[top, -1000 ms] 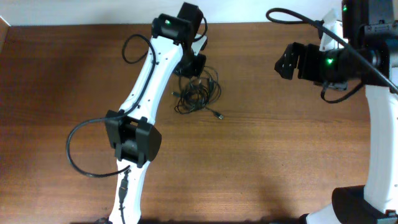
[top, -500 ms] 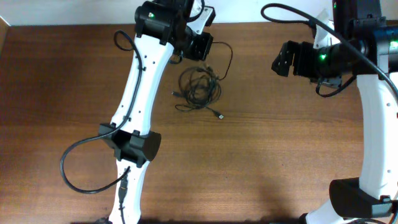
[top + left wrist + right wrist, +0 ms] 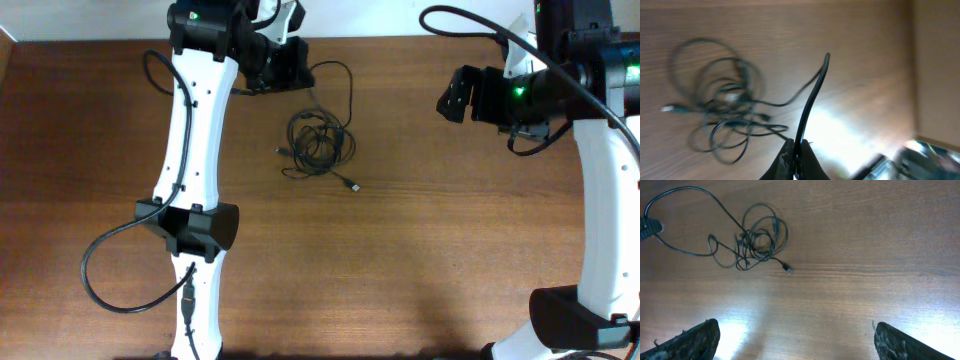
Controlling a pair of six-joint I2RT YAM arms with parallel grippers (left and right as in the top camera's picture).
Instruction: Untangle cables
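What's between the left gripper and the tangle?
One cord, pinched in the shut left gripper, arcs across bare table to the tangle; clearest in the left wrist view, also overhead.

The left pincer [image 3: 289, 64] is holding one thin black cord [image 3: 351, 88], which is trailing to a tangled bundle of black cables [image 3: 318, 143] lying near the pincer on the brown wooden table [image 3: 420, 250].

Robotics lab bench (two white arms [image 3: 188, 130] at a wooden table [image 3: 420, 250])
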